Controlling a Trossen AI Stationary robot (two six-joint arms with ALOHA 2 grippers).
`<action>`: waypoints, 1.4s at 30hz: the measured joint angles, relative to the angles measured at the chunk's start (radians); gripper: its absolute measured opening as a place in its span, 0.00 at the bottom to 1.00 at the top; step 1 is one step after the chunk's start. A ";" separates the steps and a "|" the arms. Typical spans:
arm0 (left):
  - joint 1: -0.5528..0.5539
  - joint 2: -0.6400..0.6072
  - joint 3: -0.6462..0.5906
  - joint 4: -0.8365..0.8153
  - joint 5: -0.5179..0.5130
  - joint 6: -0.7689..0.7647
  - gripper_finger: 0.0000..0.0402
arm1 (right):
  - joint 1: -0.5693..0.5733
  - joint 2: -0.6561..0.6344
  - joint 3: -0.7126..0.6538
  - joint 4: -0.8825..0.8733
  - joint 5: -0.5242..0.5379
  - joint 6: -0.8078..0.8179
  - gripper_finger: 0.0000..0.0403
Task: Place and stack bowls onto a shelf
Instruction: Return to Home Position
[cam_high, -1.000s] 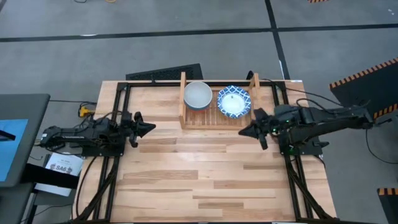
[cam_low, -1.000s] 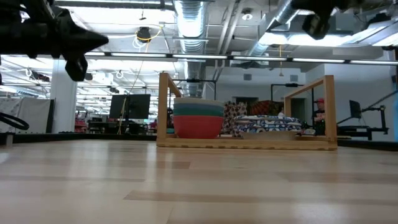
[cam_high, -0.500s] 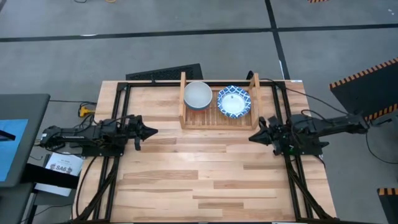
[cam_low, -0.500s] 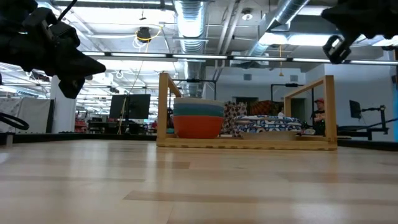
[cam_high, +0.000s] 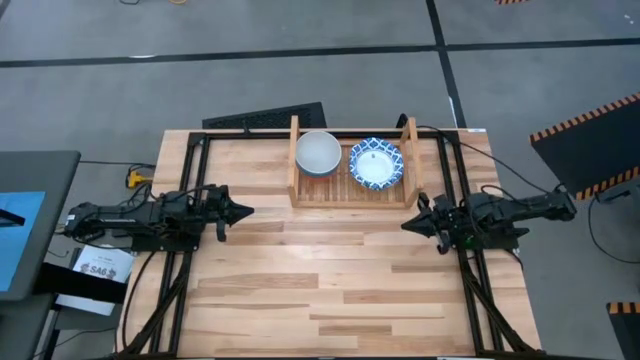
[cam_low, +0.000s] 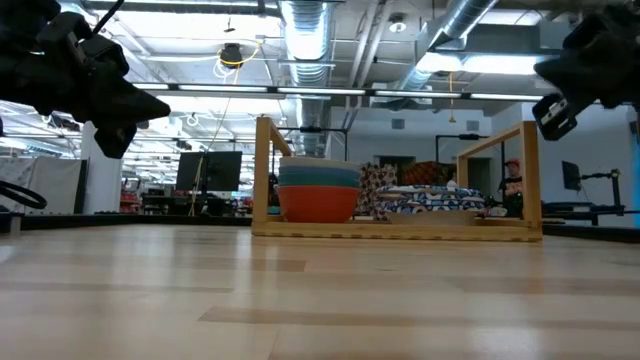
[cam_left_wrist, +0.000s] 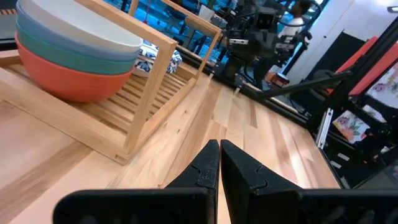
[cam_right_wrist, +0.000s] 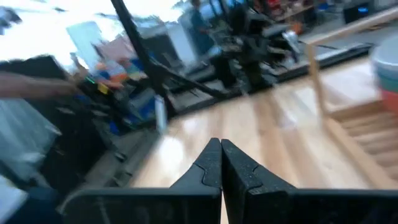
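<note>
Plank tabletop (cam_high: 320, 290), grey floor (cam_high: 300, 30)

Grey floor (cam_high: 300, 80) surrounds the plank counter (cam_high: 330, 290). Ducts (cam_low: 310, 30) and strip lights (cam_low: 300, 92) hang overhead. A monitor (cam_low: 210, 170) stands far beyond the left gripper (cam_high: 247, 211).

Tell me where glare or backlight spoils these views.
Low view: bright ceiling lights backlight the dark left arm and dark right arm into silhouettes flanking the light-wood slatted shelf. Right wrist view: glare whitens part of the room beyond. High view: even light, faint shadows.
</note>
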 joint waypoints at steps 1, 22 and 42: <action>0.000 -0.004 0.000 0.000 0.000 0.000 0.00 | -0.010 -0.019 0.000 -0.032 0.004 -0.022 0.05; 0.002 -0.081 -0.005 0.011 0.000 0.000 0.00 | -0.069 -0.017 0.000 -0.049 0.005 -0.102 0.12; 0.002 -0.071 -0.006 0.011 0.000 0.000 0.00 | -0.069 -0.017 -0.001 -0.051 0.004 -0.101 0.13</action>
